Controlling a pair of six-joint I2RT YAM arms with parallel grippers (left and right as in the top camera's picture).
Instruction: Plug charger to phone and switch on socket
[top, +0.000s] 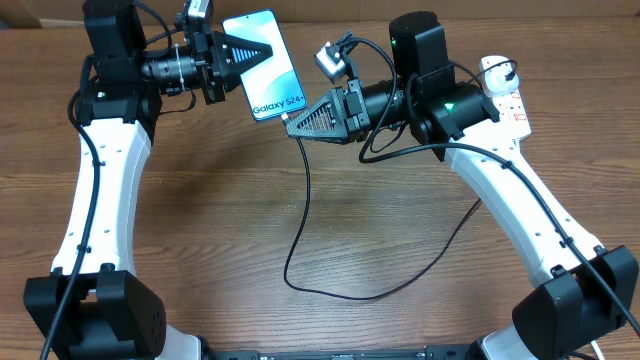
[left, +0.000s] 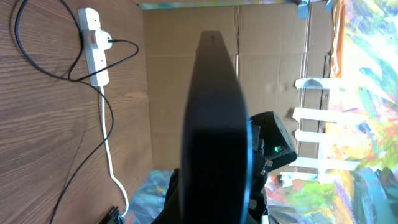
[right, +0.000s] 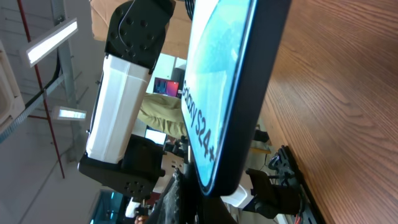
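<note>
Holding phone (top: 270, 75), charger (top: 304, 190) just beside

Bright, even light, soft shadows; the phone (left: 214, 124) looms dark and blurred in the left wrist view

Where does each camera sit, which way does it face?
Overhead: above the table, looking down on both arms, the phone and the socket.
Left wrist: on the left arm, looks past the phone's dark edge toward the right arm and socket.
Right wrist: on the right arm, faces the phone's screen, left arm behind.
All three share the phone.
</note>
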